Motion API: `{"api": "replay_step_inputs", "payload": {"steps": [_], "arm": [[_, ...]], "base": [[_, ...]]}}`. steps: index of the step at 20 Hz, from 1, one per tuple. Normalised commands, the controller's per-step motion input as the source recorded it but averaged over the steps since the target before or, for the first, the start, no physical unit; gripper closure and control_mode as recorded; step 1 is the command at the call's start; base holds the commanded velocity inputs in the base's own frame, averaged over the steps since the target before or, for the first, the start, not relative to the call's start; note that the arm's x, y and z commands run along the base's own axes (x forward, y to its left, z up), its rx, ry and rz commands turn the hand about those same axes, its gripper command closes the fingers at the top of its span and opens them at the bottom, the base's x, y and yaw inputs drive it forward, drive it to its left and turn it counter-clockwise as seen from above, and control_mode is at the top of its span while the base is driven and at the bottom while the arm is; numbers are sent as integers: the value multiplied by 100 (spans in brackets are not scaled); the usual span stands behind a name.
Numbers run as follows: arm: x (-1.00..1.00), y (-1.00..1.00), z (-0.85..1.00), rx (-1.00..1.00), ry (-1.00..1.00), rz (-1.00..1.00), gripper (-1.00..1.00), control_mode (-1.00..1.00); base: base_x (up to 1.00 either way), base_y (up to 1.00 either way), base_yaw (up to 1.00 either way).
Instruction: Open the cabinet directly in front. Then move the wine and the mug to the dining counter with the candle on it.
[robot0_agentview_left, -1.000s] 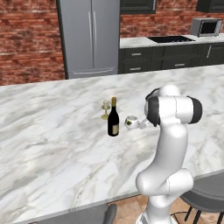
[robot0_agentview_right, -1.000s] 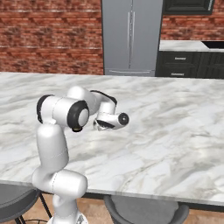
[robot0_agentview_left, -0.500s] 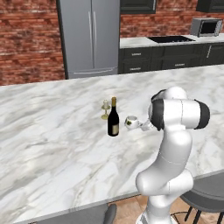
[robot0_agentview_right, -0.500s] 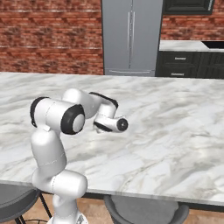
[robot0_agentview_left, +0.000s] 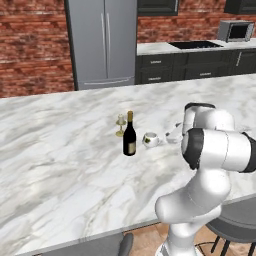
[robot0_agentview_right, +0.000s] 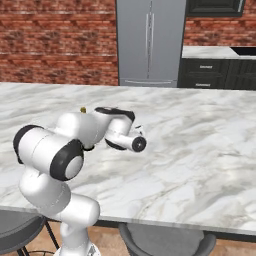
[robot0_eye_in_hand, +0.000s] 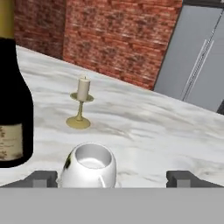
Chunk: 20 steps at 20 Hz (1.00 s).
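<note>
Mug (robot0_eye_in_hand: 89, 168) stands upright on the marble counter (robot0_agentview_left: 60, 165), just beside the wine (robot0_agentview_left: 129, 135), candle (robot0_eye_in_hand: 81, 107) beyond. Pincer (robot0_eye_in_hand: 111, 179) is wide, holding nothing; mug sits beyond its tips, toward the left one. Both items appear delivered; a straight withdrawal looks clear.

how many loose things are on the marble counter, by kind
bottle: 1
mug: 1
candle: 1
total: 3
</note>
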Motion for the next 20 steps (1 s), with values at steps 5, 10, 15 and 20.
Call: {"api": "replay_step_inputs", "payload": {"steps": [5, 10, 15, 20], "arm": [[-55, -26, 89, 9, -27, 0, -100, -100], [-62, -30, 92, 13, -30, 0, -100, -100], [-62, -20, 89, 10, -29, 1, -100, -100], [-58, -12, 78, 6, -26, 2, -100, -100]], "base": [[0, 0, 0], [0, 0, 0], [0, 0, 0], [0, 0, 0]]}}
